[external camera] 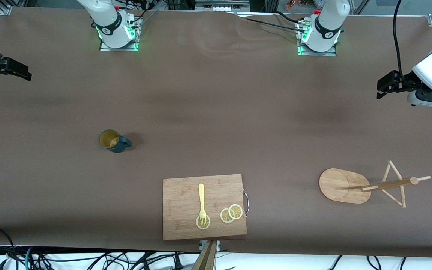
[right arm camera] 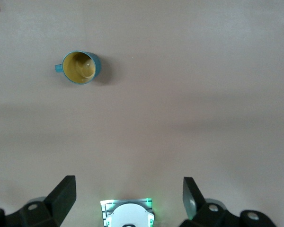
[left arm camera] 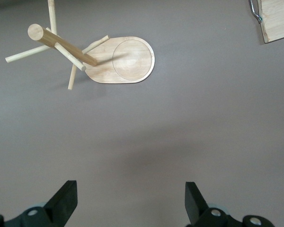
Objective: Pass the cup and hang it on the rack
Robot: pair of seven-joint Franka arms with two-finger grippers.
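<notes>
Both arms wait high over the table [external camera: 216,112]: left gripper [left arm camera: 131,198] at its own end, fingers spread wide, empty; right gripper [right arm camera: 129,196] likewise at its end.

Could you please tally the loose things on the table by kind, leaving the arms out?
Cup: 1
Rack: 1
Cutting board: 1
Fork: 1
Lemon slices: 3
Total: 7
</notes>
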